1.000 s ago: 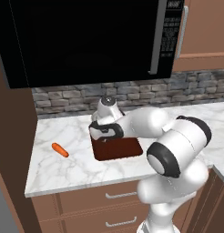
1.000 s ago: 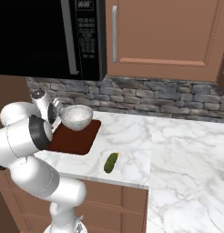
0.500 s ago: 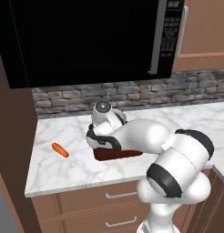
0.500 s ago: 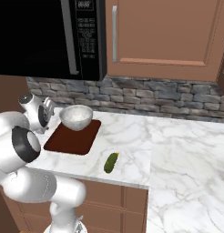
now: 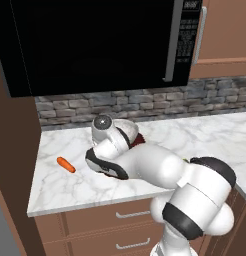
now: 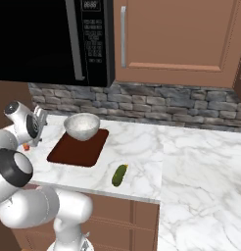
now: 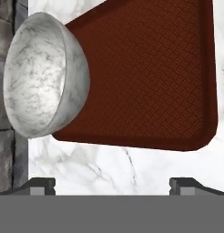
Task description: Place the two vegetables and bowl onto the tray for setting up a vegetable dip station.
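One done: we see the round, deep, white-grey speckled bowl (image 6: 81, 126) already sitting on the flat dark reddish-brown tray (image 6: 78, 150), at its back end near the stone wall (image 6: 142, 103).
Two left: we think the small slim orange carrot (image 5: 65, 164) and the short stubby dark green cucumber (image 6: 119, 175) must both go on the tray.
Carrot place: it lies on the white marble counter (image 6: 142, 147), well apart from the tray, on the arm's left.
Carrot pointing: its long side runs from back-left to front-right in the left base view.
Cucumber place: it lies near the counter's front edge, just beside the tray's front right corner.
Cucumber pointing: its long side runs front to back, a bit slanted.
Hand: we see the two-finger gripper (image 7: 113, 184) wide apart, holding nothing.
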